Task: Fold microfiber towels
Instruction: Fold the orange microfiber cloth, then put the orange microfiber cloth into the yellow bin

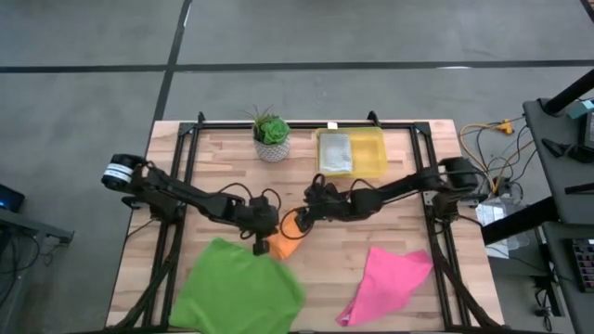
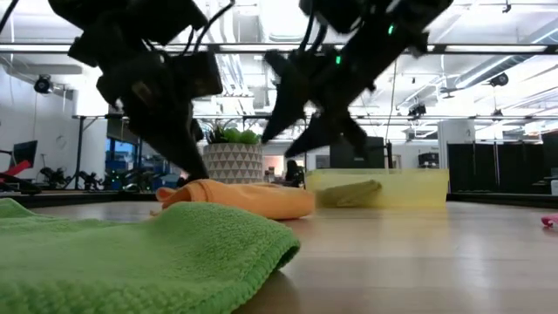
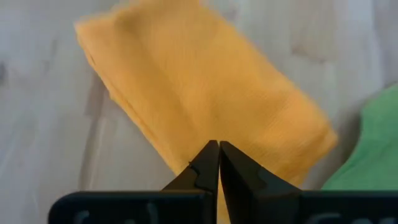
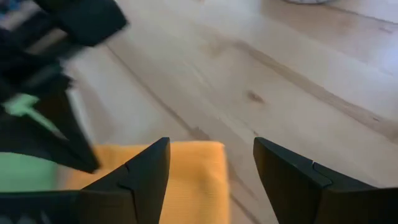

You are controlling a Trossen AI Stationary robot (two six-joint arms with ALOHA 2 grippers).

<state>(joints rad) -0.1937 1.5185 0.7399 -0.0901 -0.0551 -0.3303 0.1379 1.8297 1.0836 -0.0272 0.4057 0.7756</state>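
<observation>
Left gripper [image 1: 263, 243]: directly above folded towel [image 1: 284, 245] — largest towel [image 1: 237, 288] just beside.
Right gripper [image 1: 299, 221]: bin [image 1: 371, 153] behind, well apart.

Setting: a light wooden bench [image 1: 371, 278] on a black frame, standing on grey concrete floor [image 1: 83, 102] crossed by dark seams. Overhead, white ceiling beams [image 2: 488, 52] with bright lighting. Dark cabinets [image 2: 488, 166] line the far wall; cables [image 1: 483, 139] trail beside the bench.

Bare surface [image 1: 334, 255] lies open between the green towel [image 1: 237, 288] and pink towel [image 1: 390, 278]; beyond it, both arms crowd the orange towel [image 1: 283, 246]
</observation>
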